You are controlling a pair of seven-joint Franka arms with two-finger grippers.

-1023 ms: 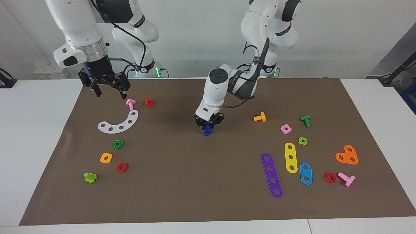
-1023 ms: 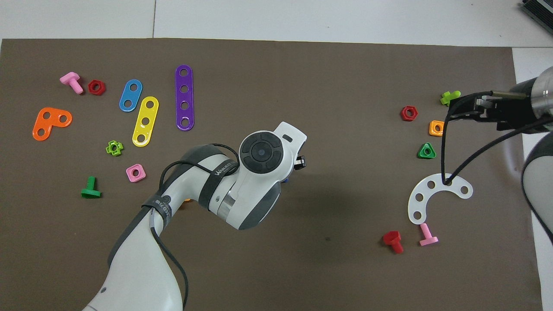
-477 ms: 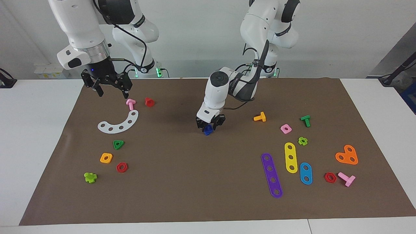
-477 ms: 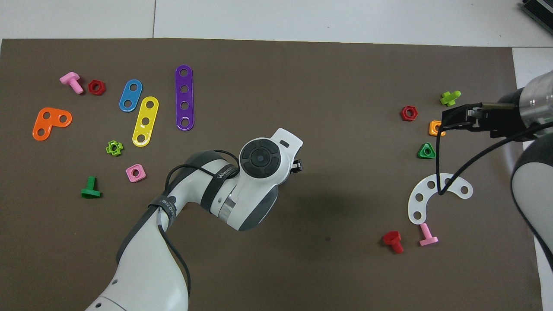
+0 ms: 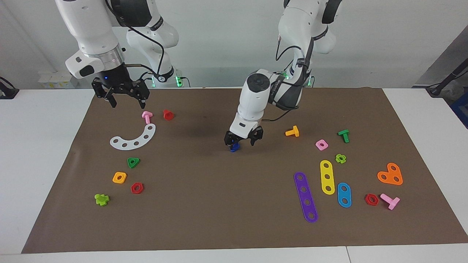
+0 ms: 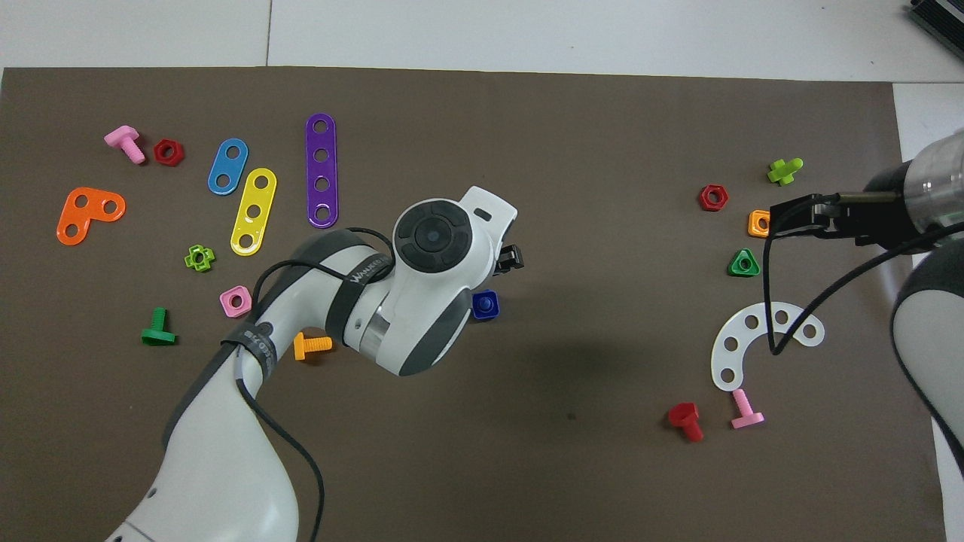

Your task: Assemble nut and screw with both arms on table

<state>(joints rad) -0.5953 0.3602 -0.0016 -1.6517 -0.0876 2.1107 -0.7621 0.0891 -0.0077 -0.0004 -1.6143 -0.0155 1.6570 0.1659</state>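
The dark blue square nut (image 5: 234,147) lies on the brown mat (image 5: 204,204) near the middle of the table; in the overhead view (image 6: 486,304) its round centre shows. The dark blue screw does not show apart from it. My left gripper (image 5: 241,140) is open well above the mat, and the nut lies free below its finger toward the right arm's end. In the overhead view the left wrist hides most of this gripper. My right gripper (image 5: 126,100) is open and empty in the air over the mat's corner by its own base.
An orange screw (image 5: 292,131) lies beside the left gripper toward the left arm's end. A white arc plate (image 5: 134,138), red screw (image 5: 168,114), green triangular nut (image 5: 133,162) and orange nut (image 5: 119,177) lie at the right arm's end. Coloured strips (image 5: 305,196) lie at the left arm's end.
My left gripper has opened, let go of the dark blue piece and shifted toward its own end of the table. My right gripper has barely moved.
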